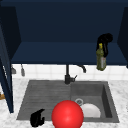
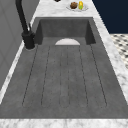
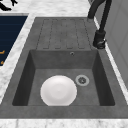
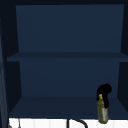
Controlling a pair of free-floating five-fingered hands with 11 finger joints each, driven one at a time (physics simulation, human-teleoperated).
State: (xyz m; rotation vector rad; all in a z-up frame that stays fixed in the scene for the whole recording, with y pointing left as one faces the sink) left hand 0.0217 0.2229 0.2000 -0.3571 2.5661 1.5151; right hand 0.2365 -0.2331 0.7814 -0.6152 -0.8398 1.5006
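Right hand is curled round the neck of a green bottle, which hangs below it at the open cabinet's lower shelf edge. Left hand, probably half-curled and empty, hovers low beside a red ball.

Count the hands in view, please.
2. The left hand hovers at the sink's front left; the right hand grips the bottle by the cabinet shelf.

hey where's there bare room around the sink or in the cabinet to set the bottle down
The cabinet's lower shelf is bare left of the bottle held by the right hand. The ribbed drainboard beside the faucet is bare. The basin is crowded by a white plate.
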